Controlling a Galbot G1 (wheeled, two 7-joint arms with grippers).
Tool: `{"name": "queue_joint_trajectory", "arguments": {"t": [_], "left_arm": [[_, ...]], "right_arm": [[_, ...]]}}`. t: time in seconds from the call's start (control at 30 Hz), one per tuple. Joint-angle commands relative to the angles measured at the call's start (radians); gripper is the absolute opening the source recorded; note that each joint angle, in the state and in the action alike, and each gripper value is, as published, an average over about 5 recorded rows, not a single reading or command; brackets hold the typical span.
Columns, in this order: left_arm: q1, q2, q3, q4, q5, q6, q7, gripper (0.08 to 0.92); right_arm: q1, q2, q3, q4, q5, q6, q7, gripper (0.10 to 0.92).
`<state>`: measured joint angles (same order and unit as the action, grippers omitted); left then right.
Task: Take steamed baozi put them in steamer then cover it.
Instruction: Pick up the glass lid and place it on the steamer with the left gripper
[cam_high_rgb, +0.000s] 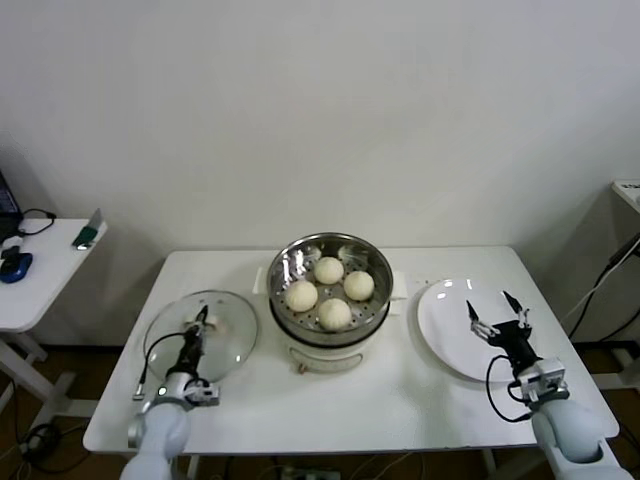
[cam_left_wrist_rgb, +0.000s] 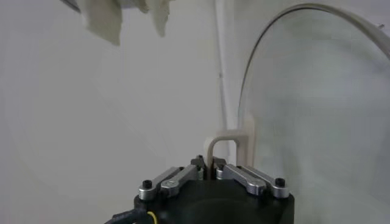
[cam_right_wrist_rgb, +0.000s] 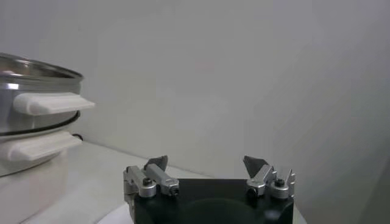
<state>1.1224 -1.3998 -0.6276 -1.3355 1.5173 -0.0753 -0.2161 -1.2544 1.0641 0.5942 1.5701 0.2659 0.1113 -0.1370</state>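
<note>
The cover (cam_high_rgb: 201, 335) is lying flat on the white surface (cam_high_rgb: 400, 400) just left of the steamer (cam_high_rgb: 330, 290) in the head view, and the left gripper (cam_high_rgb: 201, 320) is sitting right over its white bar handle, near the lid's middle. All four steamed baozi (cam_high_rgb: 329, 270) are already resting in the steamer's perforated basket, so by my reading only the covering is left. Over on the right, the plate (cam_high_rgb: 455, 335) is lying bare, and the right gripper (cam_high_rgb: 498, 312) is hovering above its near right part with its fingers spread wide, holding nothing.

The left wrist view is showing the glass of the cover (cam_left_wrist_rgb: 317, 91) with its metal rim curving away, and the handle (cam_left_wrist_rgb: 228, 146) standing up just past the left gripper (cam_left_wrist_rgb: 212, 165). The fingers are drawn together around the bar of that handle — gripping it, as far as I can judge.

The right wrist view is showing the right gripper (cam_right_wrist_rgb: 206, 163) open — empty, and the steamer (cam_right_wrist_rgb: 36, 109) with its white side handles off to one side.

The cover is likely rigid, fairly heavy for its size, smooth and breakable; the bar handle is the one safe hold, and a grip off its centre may let the lid tilt when raised.
</note>
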Motion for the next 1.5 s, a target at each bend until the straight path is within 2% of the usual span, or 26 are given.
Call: {"name": "queue_joint_trajectory", "arguments": {"t": [0.03,0.13,0.37,0.57,0.77,0.87,0.97,1.07,1.27,1.4,1.5], "left_arm": [[0.102,0.056,-0.001,-0.262,-0.137,0.039,0.028,0.147],[0.162,0.083,-0.005,-0.378,-0.172,0.088,0.05,0.147],[0.331,0.151,-0.015,-0.643,-0.21,0.294,0.123,0.147],[0.405,0.232,0.017,-0.813,-0.258,0.434,0.15,0.147],[0.348,0.391,0.172,-0.877,-0.341,0.594,0.169,0.147],[0.249,0.475,0.292,-0.879,-0.348,0.668,0.203,0.147],[0.132,0.521,0.436,-0.87,-0.346,0.735,0.257,0.147],[0.015,0.51,0.555,-0.85,-0.33,0.789,0.329,0.147],[-0.198,0.378,0.709,-0.775,-0.233,0.852,0.494,0.147],[-0.252,0.272,0.754,-0.705,-0.15,0.861,0.556,0.147],[-0.271,0.202,0.783,-0.649,-0.103,0.861,0.572,0.147]], "right_arm": [[0.002,-0.006,-0.001,-0.005,-0.008,0.006,-0.004,0.823],[0.006,-0.011,-0.003,-0.008,-0.008,0.008,-0.007,0.823],[0.025,-0.02,-0.005,-0.027,-0.014,0.015,-0.01,0.823],[0.049,-0.02,-0.019,-0.051,-0.03,0.023,-0.013,0.823],[0.08,-0.02,-0.048,-0.074,-0.046,0.023,-0.014,0.823],[0.092,-0.014,-0.059,-0.078,-0.05,0.02,-0.01,0.823],[0.102,-0.005,-0.066,-0.088,-0.059,0.019,-0.006,0.823],[0.111,-0.002,-0.077,-0.103,-0.07,0.02,-0.005,0.823],[0.125,0.008,-0.081,-0.123,-0.085,0.022,-0.004,0.823],[0.124,0.009,-0.068,-0.127,-0.087,0.024,-0.003,0.823],[0.116,0.006,-0.048,-0.131,-0.087,0.03,-0.005,0.823]]}}
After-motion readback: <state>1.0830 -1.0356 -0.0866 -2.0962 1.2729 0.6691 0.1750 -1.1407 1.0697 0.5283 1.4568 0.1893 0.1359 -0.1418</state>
